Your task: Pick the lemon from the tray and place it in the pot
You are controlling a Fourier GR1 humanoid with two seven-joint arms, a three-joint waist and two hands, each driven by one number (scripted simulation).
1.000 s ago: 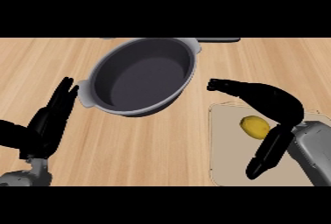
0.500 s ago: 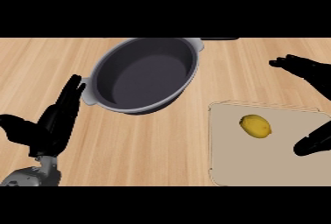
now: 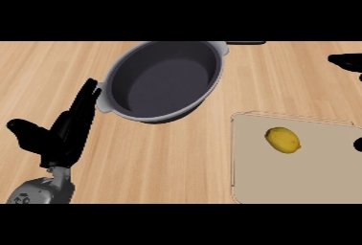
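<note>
Yellow lemon (image 3: 283, 139) is seen lying on the tray (image 3: 311, 184), nearer the right hand (image 3: 346, 61), whose fingers cannot be judged; left hand (image 3: 67, 131) rests with fingers straight

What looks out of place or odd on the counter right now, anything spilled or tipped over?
Nothing stands out. The lemon lies on the tray, and the pot sits upright beside it with nothing inside. Nothing is spilled. The left hand rests open at the view's left.

left hand (image 3: 63, 136): open, fingers straight, lower left | right hand (image 3: 348, 61): only fingers at right edge
</note>
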